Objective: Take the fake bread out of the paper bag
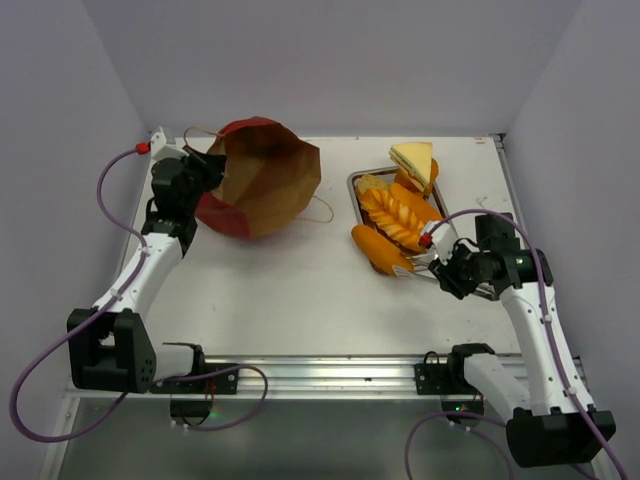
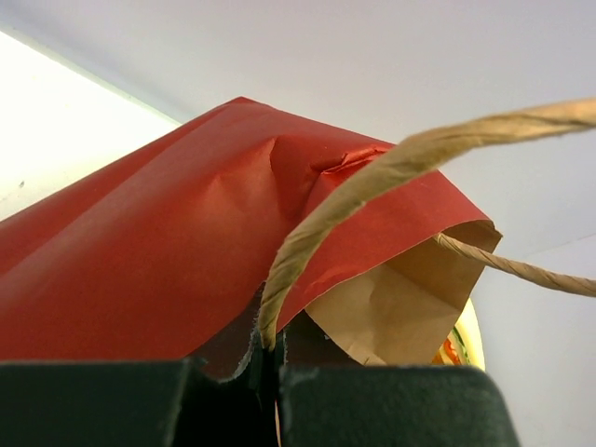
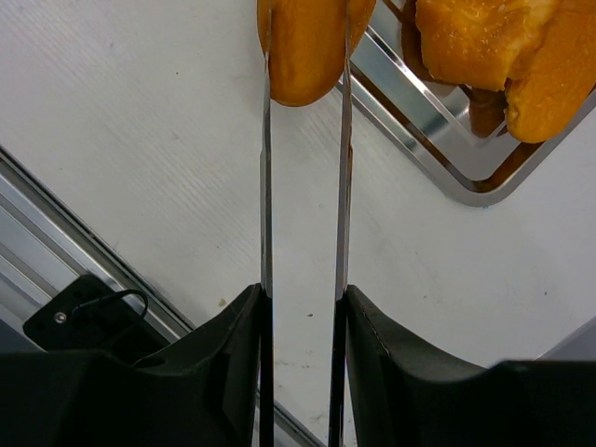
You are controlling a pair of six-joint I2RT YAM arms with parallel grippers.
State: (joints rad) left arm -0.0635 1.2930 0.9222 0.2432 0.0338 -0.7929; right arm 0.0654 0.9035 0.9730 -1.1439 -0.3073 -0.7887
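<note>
The red paper bag [image 1: 265, 180] lies on its side at the back left, brown mouth open toward the tray. My left gripper [image 1: 212, 165] is shut on its rim and loop handle [image 2: 372, 177]; the red paper [image 2: 168, 261] fills the left wrist view above that gripper [image 2: 270, 372]. Several orange fake bread pieces [image 1: 395, 215] and a pale sandwich [image 1: 413, 158] lie in the steel tray [image 1: 355, 180]. My right gripper [image 1: 447, 265] is shut on metal tongs [image 3: 265, 186], which pinch an orange loaf [image 3: 305, 47] over the table by the tray's near-left corner [image 3: 410, 121].
An aluminium rail [image 1: 320, 372] runs along the near table edge and also shows in the right wrist view [image 3: 56, 223]. Pale walls close in the back and both sides. The bag's second handle [image 1: 322, 208] lies on the table between bag and tray.
</note>
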